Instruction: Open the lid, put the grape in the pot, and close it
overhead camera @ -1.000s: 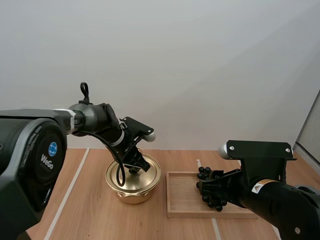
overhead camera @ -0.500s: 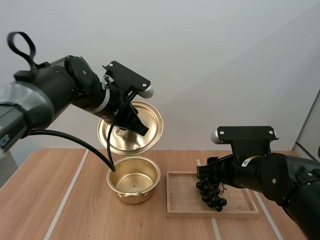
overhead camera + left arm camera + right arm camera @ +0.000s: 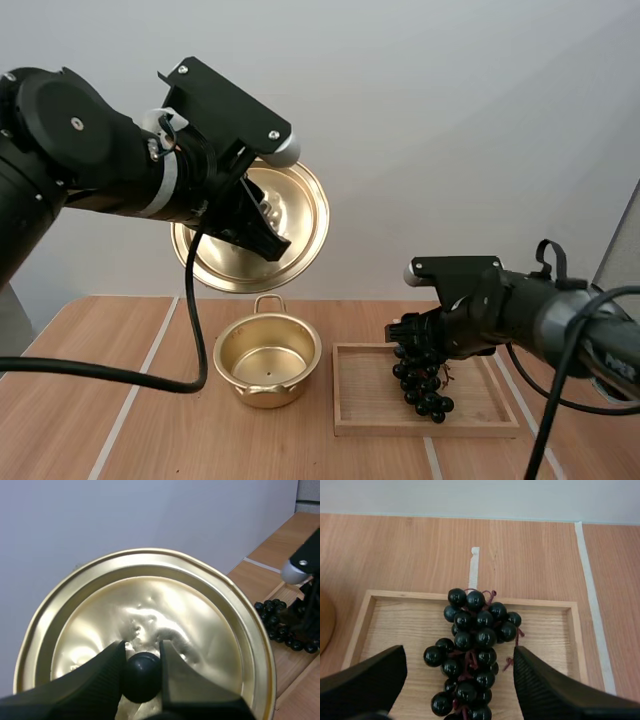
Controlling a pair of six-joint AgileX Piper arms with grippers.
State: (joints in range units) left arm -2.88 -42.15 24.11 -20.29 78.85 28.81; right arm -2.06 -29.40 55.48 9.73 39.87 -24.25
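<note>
Two jobs split: left gripper [image 3: 141, 654] clamps the lid [image 3: 150, 600] by its knob [image 3: 142, 676], high above the open pot [image 3: 268, 358]. Right gripper [image 3: 457, 656], fingers spread, hovers above the grape bunch [image 3: 476, 639] in the wooden tray [image 3: 547, 630] (probably soft, light and loose, so best pinched near the stem).

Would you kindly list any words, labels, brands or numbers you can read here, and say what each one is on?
None: there is no readable text on the lid, the pot, the grapes, the tray or the table.
</note>
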